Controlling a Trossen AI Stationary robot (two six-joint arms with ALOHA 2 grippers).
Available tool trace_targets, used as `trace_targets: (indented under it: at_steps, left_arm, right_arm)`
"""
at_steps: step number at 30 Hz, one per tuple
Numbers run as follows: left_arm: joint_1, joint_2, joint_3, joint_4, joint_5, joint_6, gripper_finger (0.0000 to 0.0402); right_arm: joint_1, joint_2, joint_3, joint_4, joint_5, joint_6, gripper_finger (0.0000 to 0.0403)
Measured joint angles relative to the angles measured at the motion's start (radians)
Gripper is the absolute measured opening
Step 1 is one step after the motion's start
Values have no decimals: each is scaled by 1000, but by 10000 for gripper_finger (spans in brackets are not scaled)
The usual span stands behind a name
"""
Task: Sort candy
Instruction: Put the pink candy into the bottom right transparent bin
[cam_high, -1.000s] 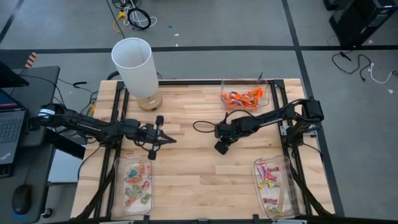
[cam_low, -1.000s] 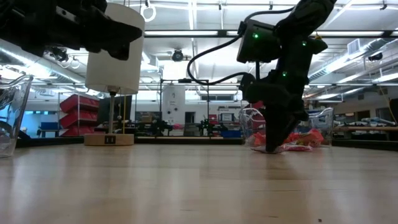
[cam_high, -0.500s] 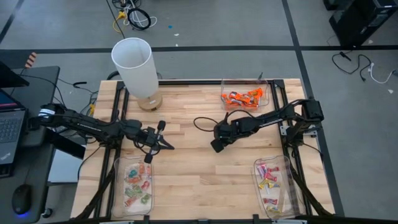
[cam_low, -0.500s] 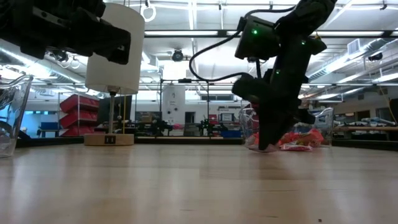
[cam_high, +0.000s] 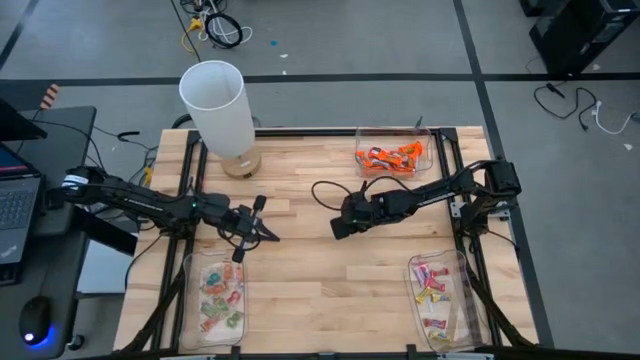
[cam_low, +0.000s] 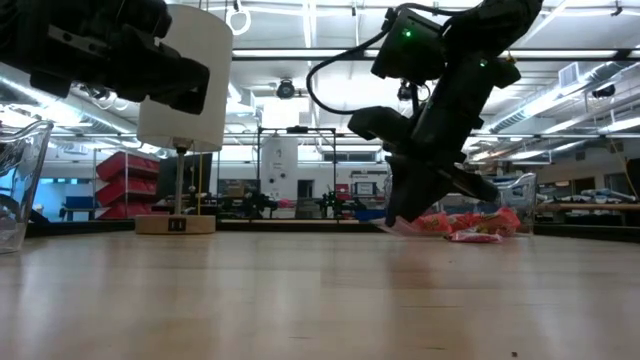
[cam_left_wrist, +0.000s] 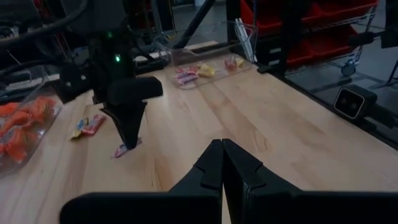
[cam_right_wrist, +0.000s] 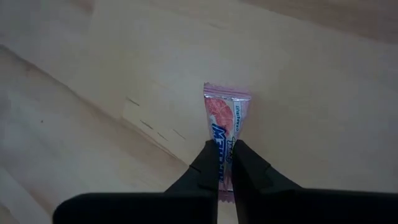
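A: How does the right gripper stand?
B: Tilted down at mid-table, fingers clamped on a pink candy.
A: And the left gripper?
B: Pressed together, empty, bare wood around.

A light wooden butcher-block table filled the middle of the high view, set on a grey floor crossed by dark tape lines. At its far left corner stood a tall white cylinder on a small wooden base, possibly a lamp. Three clear rectangular plastic trays sat near the corners: one at the far right, one at the near left, one at the near right. A laptop and a mouse lay on a dark side desk. Cables coiled on the floor beyond. Red bins lined shelves behind.
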Motion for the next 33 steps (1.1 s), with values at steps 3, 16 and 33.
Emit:
trace_targets:
  at_steps: [3, 16, 33]
  left_arm:
    - [0, 0, 0, -11, 1, -1, 5]
    - [0, 0, 0, -62, 39, -1, 5]
    - [0, 0, 0, -84, 41, -1, 5]
  right_arm:
    - [0, 0, 0, -3, 1, 31, 18]
    - [0, 0, 0, 4, 34, 86, 16]
    - [-1, -1, 0, 6, 51, 109, 16]
